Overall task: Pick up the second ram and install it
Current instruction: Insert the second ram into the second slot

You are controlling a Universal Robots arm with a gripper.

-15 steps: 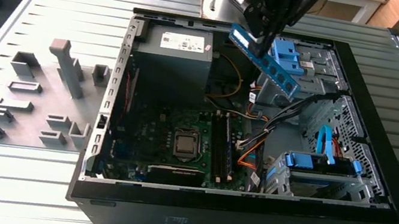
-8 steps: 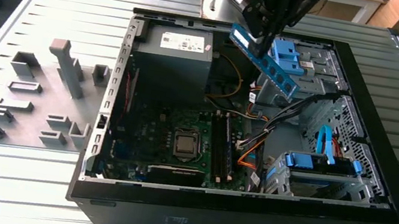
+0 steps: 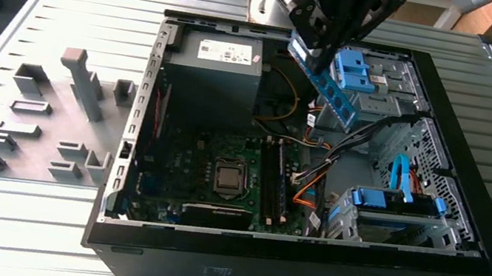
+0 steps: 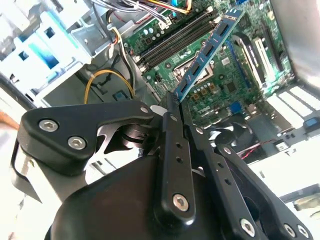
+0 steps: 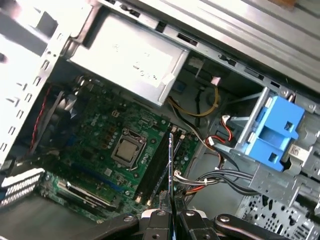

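Hanging over the open computer case (image 3: 468, 243), the gripper (image 3: 313, 48) has its black fingers (image 4: 172, 112) pinched near the middle of the second ram (image 3: 327, 84), a long blue circuit-board stick carried clear of the motherboard (image 3: 211, 170). In the exterior view the stick slopes down from the gripper toward the exterior view's right, passing just in front of a blue drive-bay clip (image 3: 350, 69) near the case's far wall. In the second wrist view the ram (image 4: 207, 52) runs away from the fingertips over the board, showing a row of black chips; no lettering on it can be read. In the first wrist view it appears edge-on as a thin blue line (image 5: 171, 170) rising from between the closed fingers, above the dark memory slots (image 5: 155, 167) beside the processor socket (image 5: 128, 151).

Print in the scene includes a white label (image 3: 225, 50) on the grey power supply (image 3: 212, 72); its text is too small to make out. A second small label (image 5: 300, 151) sits beside the blue clip (image 5: 272, 132) in the first wrist view, likewise illegible.

The arm descends from the top of the exterior view, its fingers pointing straight down into the case's far end. The case lies on its side on a slatted grey table (image 3: 68, 3), with grey fixture blocks (image 3: 38, 126) to the exterior view's left.
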